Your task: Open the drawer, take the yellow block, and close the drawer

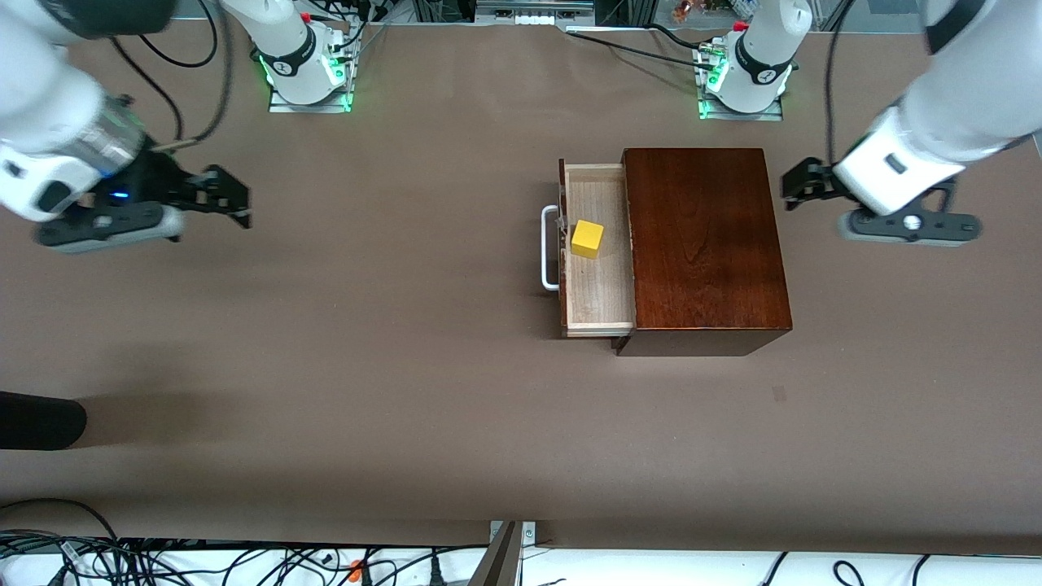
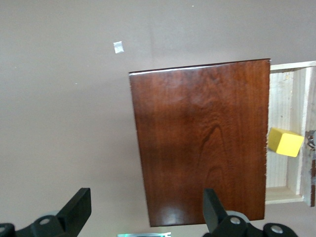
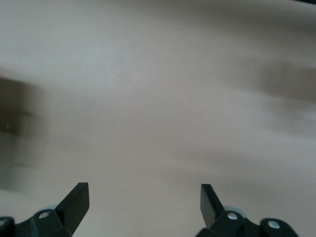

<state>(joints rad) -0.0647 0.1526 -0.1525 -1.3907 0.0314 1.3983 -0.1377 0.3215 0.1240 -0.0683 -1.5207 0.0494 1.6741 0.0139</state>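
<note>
Handle [image 1: 550,247] only in front view

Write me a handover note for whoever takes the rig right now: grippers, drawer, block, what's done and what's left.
Left gripper: open, empty, over bare table at the left arm's end, beside the wooden box.
Right gripper: open, empty, over bare table at the right arm's end.
Drawer: pulled open, white handle facing the right arm's end.
Yellow block: lying in the drawer, near its front.
Done: drawer opened.
Left: take the block out, push the drawer shut.
</note>
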